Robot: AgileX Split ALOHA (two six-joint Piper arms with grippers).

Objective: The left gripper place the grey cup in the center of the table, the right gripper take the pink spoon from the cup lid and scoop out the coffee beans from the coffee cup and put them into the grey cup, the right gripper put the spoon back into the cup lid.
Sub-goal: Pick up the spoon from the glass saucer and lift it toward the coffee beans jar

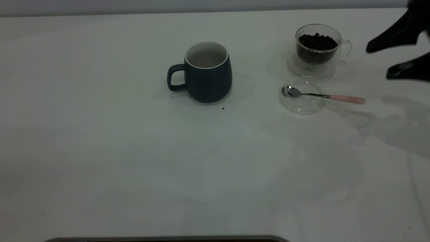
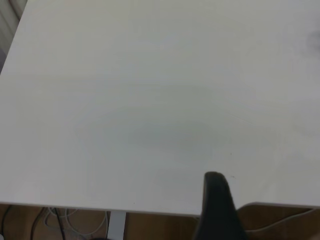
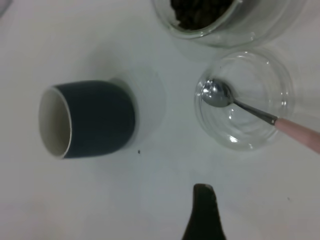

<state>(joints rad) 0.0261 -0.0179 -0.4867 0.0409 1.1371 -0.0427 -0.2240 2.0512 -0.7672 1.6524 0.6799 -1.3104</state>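
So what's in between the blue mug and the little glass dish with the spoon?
Nothing big. In the exterior view, only bare table lies between the grey cup and the cup lid holding the pink spoon. One tiny dark speck sits by the cup.

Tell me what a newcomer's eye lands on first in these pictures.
First the grey cup, upright near the middle of the table, handle toward the left arm's side. Next the coffee cup heaped with coffee beans to the right, and in front of it the cup lid with the pink spoon resting in it. The right gripper hovers open at the right edge.
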